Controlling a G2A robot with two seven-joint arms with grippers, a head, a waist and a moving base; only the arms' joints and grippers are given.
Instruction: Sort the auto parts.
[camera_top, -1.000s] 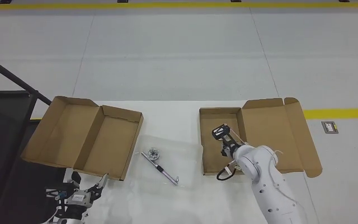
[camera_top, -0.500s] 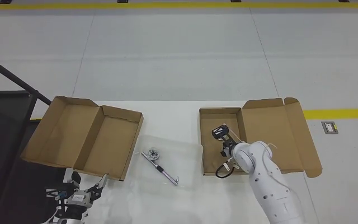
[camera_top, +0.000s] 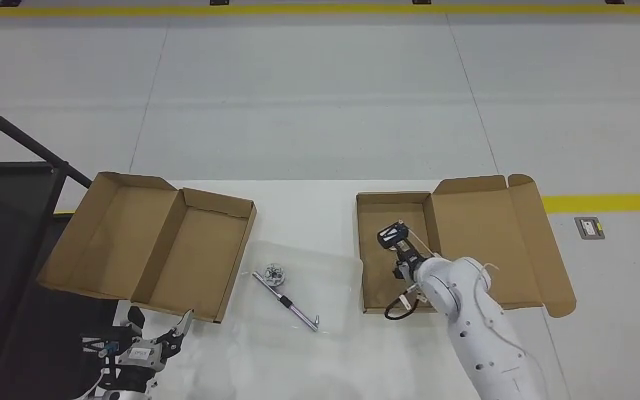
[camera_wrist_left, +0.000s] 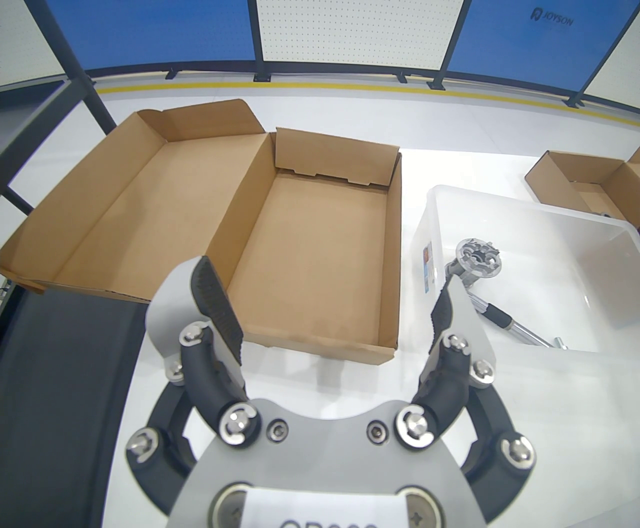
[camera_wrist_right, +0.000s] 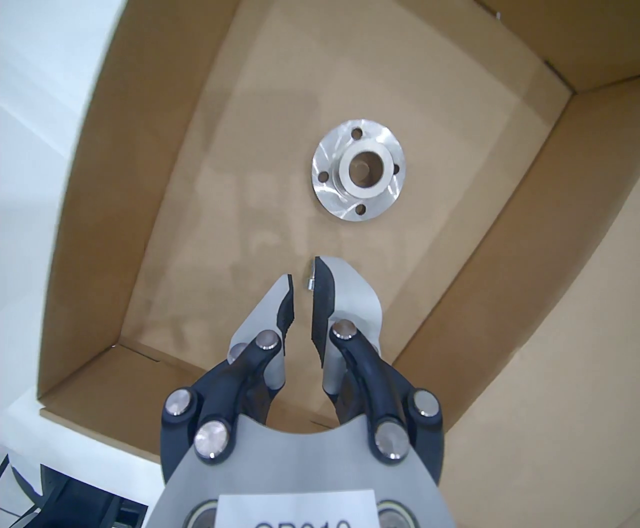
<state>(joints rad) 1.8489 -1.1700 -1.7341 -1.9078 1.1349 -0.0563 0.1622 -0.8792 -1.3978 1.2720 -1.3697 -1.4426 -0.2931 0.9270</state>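
A round metal flange (camera_wrist_right: 358, 169) with a central bore lies flat on the floor of the right cardboard box (camera_wrist_right: 210, 210). My right gripper (camera_wrist_right: 303, 272) hangs well above the box floor a short way from the flange, its fingers almost together and holding nothing. From above, that gripper (camera_top: 396, 240) sits inside the same box (camera_top: 378, 204). A clear plastic bin (camera_wrist_left: 525, 210) holds a cast metal hub (camera_wrist_left: 479, 257) and a thin metal rod (camera_wrist_left: 505, 320). My left gripper (camera_wrist_left: 325, 280) is open near the table's front left corner, empty, facing the left box (camera_wrist_left: 320, 250).
The left cardboard box (camera_top: 190, 250) lies open with its lid flap folded out. The hub (camera_top: 272, 273) and rod (camera_top: 292, 305) lie between the two boxes. The right box's lid (camera_top: 490, 240) spreads to the right. A dark frame (camera_top: 40, 160) stands left of the table.
The right arm has shifted slightly to the left above its box, with the gripper staying at nearly the same spot. The left arm has not moved.
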